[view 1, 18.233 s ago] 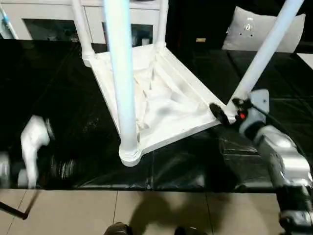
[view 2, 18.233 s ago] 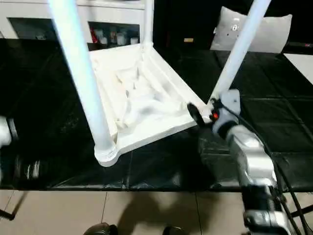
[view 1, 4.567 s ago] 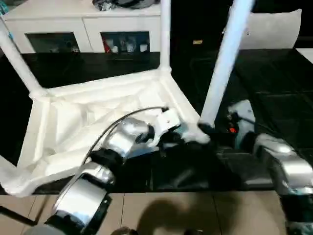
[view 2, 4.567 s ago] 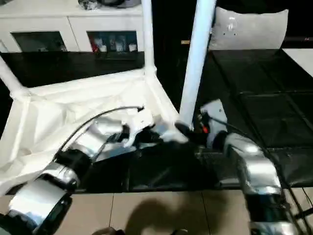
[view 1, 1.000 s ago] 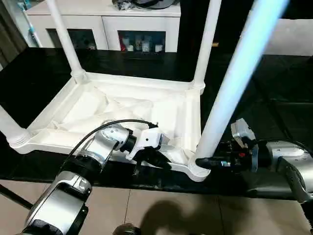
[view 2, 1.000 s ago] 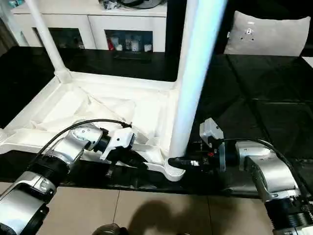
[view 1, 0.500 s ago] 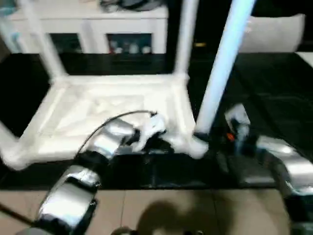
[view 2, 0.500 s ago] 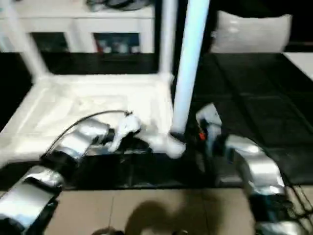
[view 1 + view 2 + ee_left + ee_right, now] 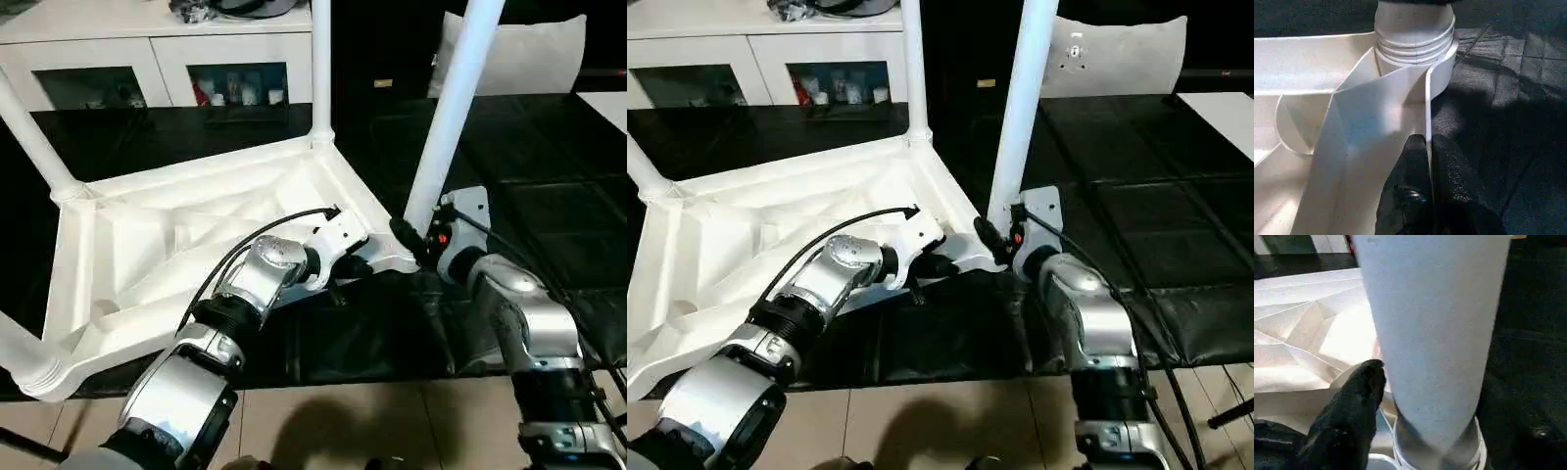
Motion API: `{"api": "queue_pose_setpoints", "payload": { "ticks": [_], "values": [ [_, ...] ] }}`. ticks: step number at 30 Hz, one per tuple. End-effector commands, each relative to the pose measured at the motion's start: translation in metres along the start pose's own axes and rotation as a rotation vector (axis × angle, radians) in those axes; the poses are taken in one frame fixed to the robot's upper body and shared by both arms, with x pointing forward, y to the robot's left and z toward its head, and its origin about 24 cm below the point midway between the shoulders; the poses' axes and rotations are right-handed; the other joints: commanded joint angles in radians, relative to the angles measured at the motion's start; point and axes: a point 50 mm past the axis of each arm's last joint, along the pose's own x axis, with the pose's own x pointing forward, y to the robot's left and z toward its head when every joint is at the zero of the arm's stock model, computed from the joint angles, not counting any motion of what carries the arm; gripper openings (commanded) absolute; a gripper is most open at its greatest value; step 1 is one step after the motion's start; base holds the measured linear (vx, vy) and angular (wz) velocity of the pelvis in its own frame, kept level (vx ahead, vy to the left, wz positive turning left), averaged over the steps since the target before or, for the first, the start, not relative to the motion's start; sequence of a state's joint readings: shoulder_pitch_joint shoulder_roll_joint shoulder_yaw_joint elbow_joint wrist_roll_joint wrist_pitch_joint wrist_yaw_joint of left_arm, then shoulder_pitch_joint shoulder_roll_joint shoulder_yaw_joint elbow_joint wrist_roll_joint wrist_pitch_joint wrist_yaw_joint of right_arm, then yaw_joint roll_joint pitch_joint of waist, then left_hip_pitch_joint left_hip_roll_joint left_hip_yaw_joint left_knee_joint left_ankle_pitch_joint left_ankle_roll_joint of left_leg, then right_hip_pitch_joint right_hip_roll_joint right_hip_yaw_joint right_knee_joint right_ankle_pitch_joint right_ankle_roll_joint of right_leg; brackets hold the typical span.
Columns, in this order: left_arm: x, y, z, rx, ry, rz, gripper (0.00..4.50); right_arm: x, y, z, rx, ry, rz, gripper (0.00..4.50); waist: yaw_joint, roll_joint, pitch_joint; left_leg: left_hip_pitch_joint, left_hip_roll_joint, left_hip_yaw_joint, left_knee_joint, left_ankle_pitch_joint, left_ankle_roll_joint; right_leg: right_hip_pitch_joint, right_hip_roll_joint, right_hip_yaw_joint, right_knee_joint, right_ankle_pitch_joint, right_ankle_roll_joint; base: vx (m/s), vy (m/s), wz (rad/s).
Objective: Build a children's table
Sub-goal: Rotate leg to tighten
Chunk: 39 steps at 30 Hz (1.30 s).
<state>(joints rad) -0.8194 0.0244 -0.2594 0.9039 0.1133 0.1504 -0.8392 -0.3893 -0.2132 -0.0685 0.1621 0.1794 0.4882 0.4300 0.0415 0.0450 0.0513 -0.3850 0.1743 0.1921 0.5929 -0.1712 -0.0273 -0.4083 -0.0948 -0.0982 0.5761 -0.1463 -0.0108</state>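
The white children's table lies upside down on a black surface, its ribbed top point(image 9: 176, 245) facing up. Three legs stand in its corner sockets: a back one point(image 9: 318, 69), a left one point(image 9: 29, 132), and a near right one point(image 9: 446, 127). A fourth shows at the front left corner point(image 9: 20, 357). My left gripper point(image 9: 1428, 147) is shut on the thin rim wall beside the near right socket point(image 9: 1415, 44). My right gripper point(image 9: 409, 240) grips the base of that right leg point(image 9: 1435, 323), with one black finger point(image 9: 1352, 416) pressed against it.
A white cabinet with glass doors point(image 9: 167, 59) stands behind the black surface. A grey cushion point(image 9: 519, 54) leans at the back right. The black surface point(image 9: 558, 196) ends just below my arms, with tiled floor point(image 9: 343, 421) beyond its front edge.
The view has shifted. The table top has turned on the surface, its front left corner now closer to me. Both grippers keep their hold at the right corner.
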Motion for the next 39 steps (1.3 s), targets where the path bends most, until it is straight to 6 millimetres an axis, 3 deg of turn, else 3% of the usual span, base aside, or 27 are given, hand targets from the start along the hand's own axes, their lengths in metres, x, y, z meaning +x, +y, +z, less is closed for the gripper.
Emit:
{"api": "queue_pose_setpoints", "payload": {
  "ticks": [1,5,12,13,15,16,19,23,29,39],
  "values": [
    [0.001,-0.005,0.031,0.078,-0.160,-0.061,0.00,0.002,0.011,-0.009,-0.002,0.036,0.087,3.41,0.011,-0.025,-0.074,0.015,0.046,-0.024,-0.060,-0.194,0.094,0.058,-0.065,0.042,-0.078,-0.317,-0.177,0.000,0.000,0.00],
    [-0.012,-0.002,0.018,0.135,-0.129,-0.126,0.00,-0.014,-0.006,-0.006,-0.075,0.027,0.173,3.75,0.019,-0.027,-0.072,0.016,0.045,-0.023,-0.059,-0.215,0.095,0.061,-0.067,0.043,-0.084,-0.363,-0.158,0.000,0.000,0.00],
    [-0.031,-0.001,0.003,0.211,-0.091,-0.261,0.00,-0.035,-0.014,-0.002,-0.158,0.049,0.370,4.38,0.032,-0.024,-0.073,0.018,0.054,-0.024,-0.060,-0.218,0.097,0.057,-0.067,0.044,-0.078,-0.355,-0.168,0.000,0.000,0.00],
    [-0.034,-0.001,0.000,0.222,-0.079,-0.283,0.00,-0.039,-0.016,-0.002,-0.172,0.057,0.406,4.38,0.035,-0.029,-0.072,0.017,0.054,-0.022,-0.061,-0.215,0.096,0.055,-0.066,0.044,-0.076,-0.346,-0.175,0.000,0.000,0.00],
    [-0.042,-0.002,-0.005,0.250,-0.060,-0.350,0.00,-0.049,-0.018,-0.004,-0.276,0.098,0.494,4.38,0.047,-0.028,-0.072,0.019,0.057,-0.022,-0.060,-0.222,0.093,0.055,-0.070,0.045,-0.076,-0.365,-0.171,0.000,0.000,0.00],
    [-0.045,-0.003,-0.008,0.271,-0.052,-0.390,0.00,-0.053,-0.020,-0.005,-0.306,0.114,0.538,4.38,0.055,-0.034,-0.071,0.022,0.060,-0.019,-0.060,-0.220,0.094,0.052,-0.071,0.048,-0.076,-0.365,-0.168,0.000,0.000,0.00],
    [-0.049,-0.005,-0.011,0.295,-0.038,-0.437,0.00,-0.058,-0.021,-0.006,-0.320,0.128,0.597,4.38,0.060,-0.029,-0.070,0.019,0.060,-0.021,-0.061,-0.226,0.092,0.051,-0.071,0.047,-0.073,-0.363,-0.173,0.000,0.000,0.00],
    [-0.053,-0.009,-0.014,0.324,-0.022,-0.504,0.00,-0.062,-0.019,-0.006,-0.278,0.133,0.691,4.00,0.070,-0.032,-0.070,0.023,0.063,-0.022,-0.062,-0.240,0.087,0.051,-0.075,0.047,-0.076,-0.399,-0.167,0.000,0.000,0.00],
    [-0.056,-0.018,-0.016,0.358,-0.014,-0.608,0.00,-0.068,-0.012,-0.010,-0.187,0.159,0.853,3.40,0.080,-0.034,-0.070,0.024,0.066,-0.021,-0.063,-0.235,0.084,0.049,-0.075,0.049,-0.071,-0.383,-0.177,0.000,0.000,0.00],
    [-0.058,-0.017,-0.016,0.363,-0.006,-0.622,0.00,-0.068,-0.010,-0.015,-0.171,0.185,0.903,2.64,0.092,-0.035,-0.071,0.023,0.064,-0.022,-0.063,-0.219,0.075,0.049,-0.075,0.048,-0.072,-0.398,-0.159,0.000,0.000,0.00]
  ]
}}
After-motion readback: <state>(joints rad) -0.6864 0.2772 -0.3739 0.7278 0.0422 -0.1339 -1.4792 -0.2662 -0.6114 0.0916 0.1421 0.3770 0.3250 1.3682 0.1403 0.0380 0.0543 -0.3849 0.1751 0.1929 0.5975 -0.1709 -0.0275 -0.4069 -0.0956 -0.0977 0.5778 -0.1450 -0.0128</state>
